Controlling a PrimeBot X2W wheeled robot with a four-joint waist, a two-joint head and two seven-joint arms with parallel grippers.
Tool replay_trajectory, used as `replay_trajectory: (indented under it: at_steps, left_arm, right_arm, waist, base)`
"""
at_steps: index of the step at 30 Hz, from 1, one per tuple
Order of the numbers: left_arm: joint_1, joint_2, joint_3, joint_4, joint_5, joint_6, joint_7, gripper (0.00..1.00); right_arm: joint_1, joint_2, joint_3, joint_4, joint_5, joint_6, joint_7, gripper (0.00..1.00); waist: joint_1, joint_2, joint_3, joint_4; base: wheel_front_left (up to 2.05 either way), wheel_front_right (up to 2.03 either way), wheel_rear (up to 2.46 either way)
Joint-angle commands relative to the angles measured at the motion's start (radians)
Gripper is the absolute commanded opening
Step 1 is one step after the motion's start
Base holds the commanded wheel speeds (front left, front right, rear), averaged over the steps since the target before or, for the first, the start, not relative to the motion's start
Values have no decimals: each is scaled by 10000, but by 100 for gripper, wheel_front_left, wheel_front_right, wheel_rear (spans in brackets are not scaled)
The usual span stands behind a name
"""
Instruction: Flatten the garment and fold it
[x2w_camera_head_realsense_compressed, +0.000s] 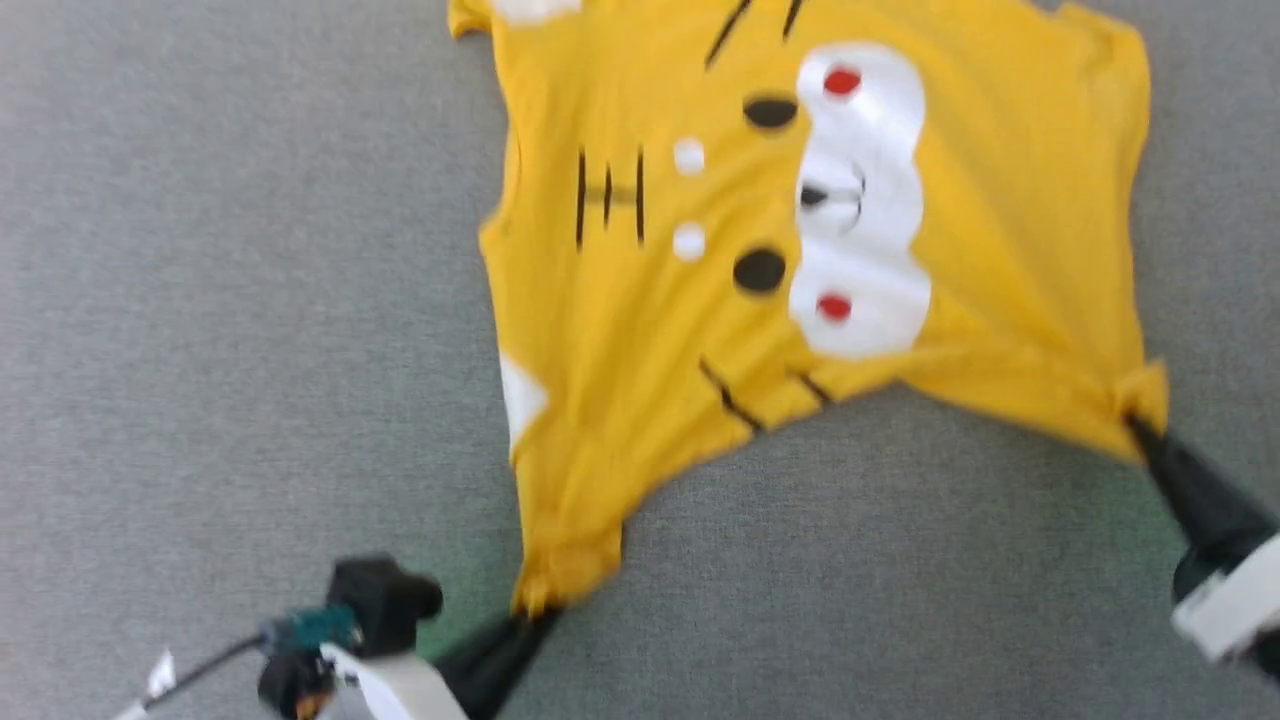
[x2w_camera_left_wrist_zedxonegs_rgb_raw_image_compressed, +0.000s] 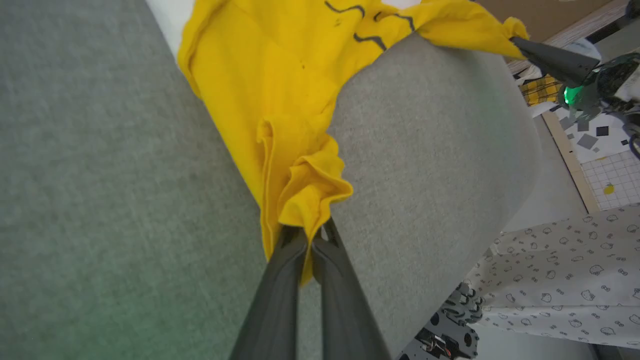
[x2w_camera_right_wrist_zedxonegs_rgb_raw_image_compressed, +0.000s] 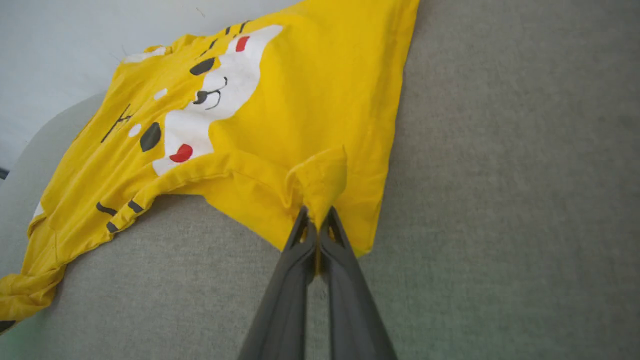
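Note:
The garment (x2w_camera_head_realsense_compressed: 830, 230) is a bright yellow T-shirt with a cartoon face, spread over the grey table with its near edge hanging slack between my two grippers. My left gripper (x2w_camera_head_realsense_compressed: 535, 612) is shut on a bunched yellow corner at the bottom centre of the head view; the left wrist view shows that fold (x2w_camera_left_wrist_zedxonegs_rgb_raw_image_compressed: 305, 200) pinched between the dark fingers (x2w_camera_left_wrist_zedxonegs_rgb_raw_image_compressed: 280, 280). At the right edge, my right gripper (x2w_camera_head_realsense_compressed: 1140, 425) is shut on the other near corner. The right wrist view shows the garment (x2w_camera_right_wrist_zedxonegs_rgb_raw_image_compressed: 280, 100) running away from the pinched flap (x2w_camera_right_wrist_zedxonegs_rgb_raw_image_compressed: 320, 185).
The grey cloth-covered table (x2w_camera_head_realsense_compressed: 200, 300) lies all around the shirt. In the left wrist view the table's rounded edge (x2w_camera_left_wrist_zedxonegs_rgb_raw_image_compressed: 520, 165) drops to a floor with a patterned white cloth (x2w_camera_left_wrist_zedxonegs_rgb_raw_image_compressed: 565, 280) and a tiled mat (x2w_camera_left_wrist_zedxonegs_rgb_raw_image_compressed: 610, 175).

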Motion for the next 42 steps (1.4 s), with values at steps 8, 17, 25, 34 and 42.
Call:
replay_trajectory:
  at_steps: [8, 17, 25, 34, 42]
  left_arm:
    - [1185, -281, -896, 1302, -1088, -81, 939, 0]
    - [1994, -306, -1282, 2213, -1787, -182, 1321, 0]
    - [1986, -135, -868, 2065, -1466, -289, 338, 0]
    - [1575, 140, -147, 1185, -817, -89, -811, 0]
    - [1156, 831, 733, -288, 161, 978, -1631, 0]
  right_arm:
    - [1556, -344, 924, 1211, -245, -7, -63, 0]
    - [2735, -851, 1791, 2692, -480, -7, 510, 0]
    - [3750, -876, 1914, 2537, 671, -7, 2323, 0]
    - [3463, -1017, 705, 1054, 532, -7, 1674, 0]
    - [2928, -1084, -717, -272, 86, -7, 876, 0]
  waist:
    - [2, 0, -807, 355]
    - [2, 0, -1142, 598]
    - [2, 0, -1489, 672]
    - [2, 0, -1755, 537]
    - [2, 0, -1462, 578]
  base:
    - [0, 0, 0]
    - [0, 0, 0]
    - [0, 0, 0]
    - [0, 0, 0]
    - [0, 0, 0]
